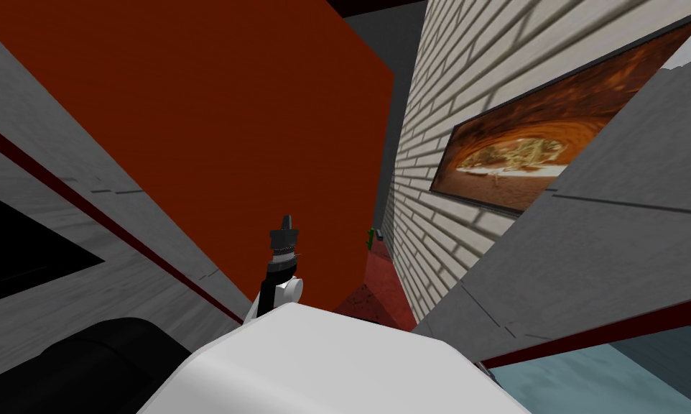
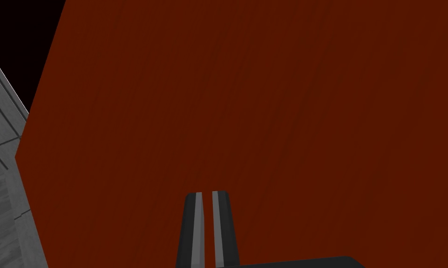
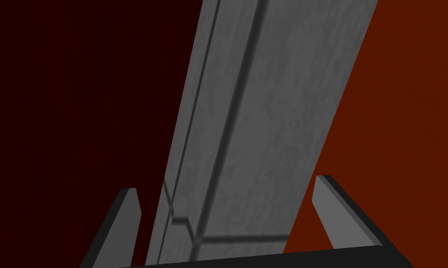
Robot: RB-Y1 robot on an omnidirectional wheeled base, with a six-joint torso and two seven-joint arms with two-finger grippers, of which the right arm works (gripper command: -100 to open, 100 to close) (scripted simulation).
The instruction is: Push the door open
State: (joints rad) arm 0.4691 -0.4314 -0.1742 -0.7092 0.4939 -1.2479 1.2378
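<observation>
Door: flat dark red-brown panel (image 1: 193, 108), no handle visible, directly ahead. It stands at an angle to the grey walls (image 1: 85, 237), free edge toward white brick wall (image 1: 423, 180), with a gap there.
Left pincer: (image 2: 207, 193) blades close together with a narrow empty gap between them, tips aimed at the door face. Head view puts it (image 1: 287, 224) low against the panel. Contact looks likely, cannot confirm.
Right pincer: (image 3: 225, 184) blades wide apart, empty. Grey grooved upright strip (image 3: 255, 116) ahead of it, red-brown surfaces on either side.
Beyond gap: speckled red floor (image 1: 380, 287), small green plant (image 1: 370, 238), framed orange picture (image 1: 531, 151) on the brick wall.
Progress: judged partway. Door looks ajar, but the gap is narrow and seems too tight to pass through.
Left to do: more push from the nearly closed left pincer on the panel, probably with the base following, until the door swings clear.
Risk: thin, nearly closed tips may slide on the smooth panel.
</observation>
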